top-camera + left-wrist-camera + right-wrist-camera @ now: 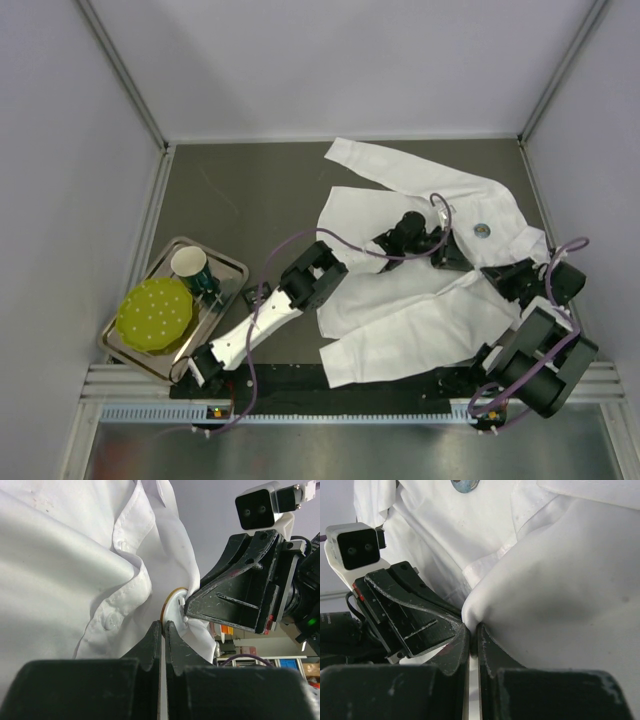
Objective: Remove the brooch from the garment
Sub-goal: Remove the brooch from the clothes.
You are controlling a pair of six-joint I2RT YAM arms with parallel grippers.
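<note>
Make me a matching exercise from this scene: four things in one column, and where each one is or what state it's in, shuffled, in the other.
Things:
1 brooch
2 green dotted disc
3 tray
4 right gripper

Places or states:
A shut on the garment's cloth
B lying on the tray
C on the table, clear of the garment
D pinned to the garment

Pairs: 1-D, 2-B, 3-C, 4-A.
</note>
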